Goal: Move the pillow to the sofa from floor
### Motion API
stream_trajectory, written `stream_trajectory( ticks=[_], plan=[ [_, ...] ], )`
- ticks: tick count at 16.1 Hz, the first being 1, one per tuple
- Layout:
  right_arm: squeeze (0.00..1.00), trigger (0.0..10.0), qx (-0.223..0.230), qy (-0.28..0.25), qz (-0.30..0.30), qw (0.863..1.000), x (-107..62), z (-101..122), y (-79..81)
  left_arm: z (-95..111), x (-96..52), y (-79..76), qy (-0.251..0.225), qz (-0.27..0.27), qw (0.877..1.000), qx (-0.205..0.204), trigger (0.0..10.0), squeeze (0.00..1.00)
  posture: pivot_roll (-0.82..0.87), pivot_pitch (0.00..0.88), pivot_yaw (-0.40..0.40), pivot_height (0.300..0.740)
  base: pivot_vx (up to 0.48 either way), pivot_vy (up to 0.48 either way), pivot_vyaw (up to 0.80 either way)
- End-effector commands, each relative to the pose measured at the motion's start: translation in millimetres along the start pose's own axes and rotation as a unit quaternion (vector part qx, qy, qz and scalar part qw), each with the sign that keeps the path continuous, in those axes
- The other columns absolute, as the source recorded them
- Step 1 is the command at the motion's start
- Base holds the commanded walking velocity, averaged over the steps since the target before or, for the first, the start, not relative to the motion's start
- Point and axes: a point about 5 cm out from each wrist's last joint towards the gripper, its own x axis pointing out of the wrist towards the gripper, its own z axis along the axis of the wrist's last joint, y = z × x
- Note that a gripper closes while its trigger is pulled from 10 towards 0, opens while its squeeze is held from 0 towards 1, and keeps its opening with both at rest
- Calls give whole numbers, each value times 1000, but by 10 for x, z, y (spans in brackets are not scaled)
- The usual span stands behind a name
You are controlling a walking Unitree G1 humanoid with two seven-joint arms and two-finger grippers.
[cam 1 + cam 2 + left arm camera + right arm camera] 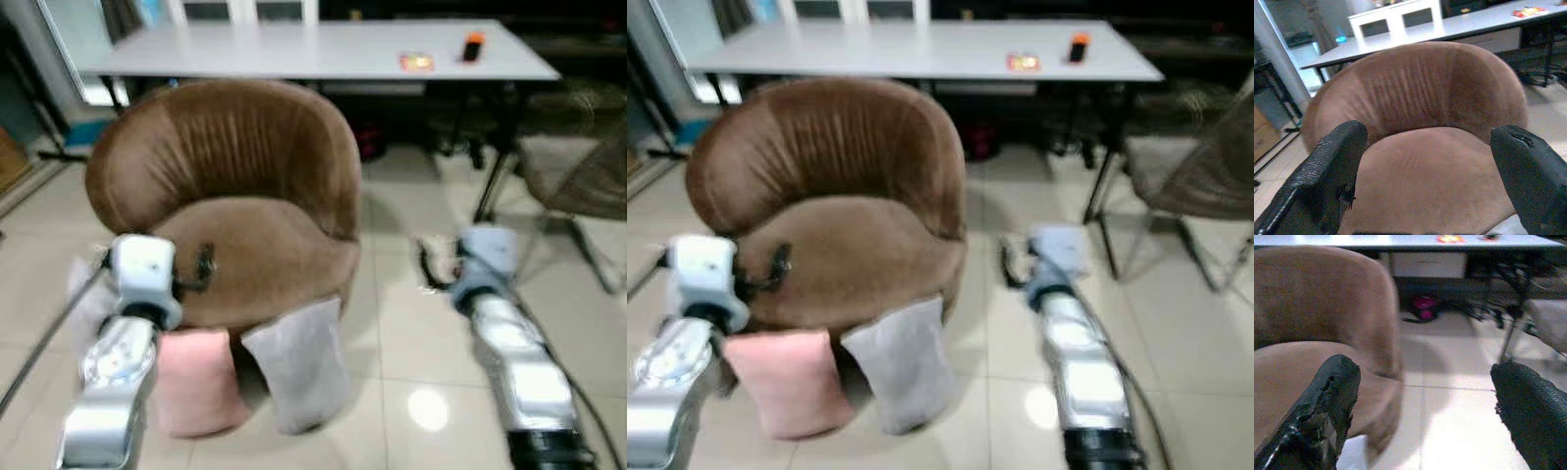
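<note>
A pink pillow (196, 382) and a grey pillow (299, 362) stand on the tiled floor, leaning against the front of a round brown sofa chair (235, 196). My left gripper (1430, 134) is raised in front of the chair seat, above the pink pillow, with its fingers wide apart and nothing between them. My right gripper (1425, 369) hangs open over the floor to the right of the chair, and it too holds nothing. The grey pillow lies between the two arms.
A long white table (323, 49) stands behind the chair, with an orange object (473, 46) and a small packet (416, 62) on it. A wicker chair (578, 176) is at the right. Open tiled floor (411, 343) lies between the two chairs.
</note>
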Motion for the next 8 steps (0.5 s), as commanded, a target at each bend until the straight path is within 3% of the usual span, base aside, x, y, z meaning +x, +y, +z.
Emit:
stream_trajectory(
  ticks=[1,5,8],
  plan=[
    [0,10000,5,-20,13,1000,27,79,106,27,1,82,-7,9,1000,9,10000,16,-70,0,40,740,416,0,0],
    [0,10000,-50,-34,1,998,62,112,116,6,-17,57,-7,10,1000,7,10000,16,-55,0,20,740,411,0,0],
    [0,10000,-31,-27,13,999,82,97,125,-4,-35,74,-9,14,1000,10,10000,12,-46,0,7,740,388,0,0]
  ],
)
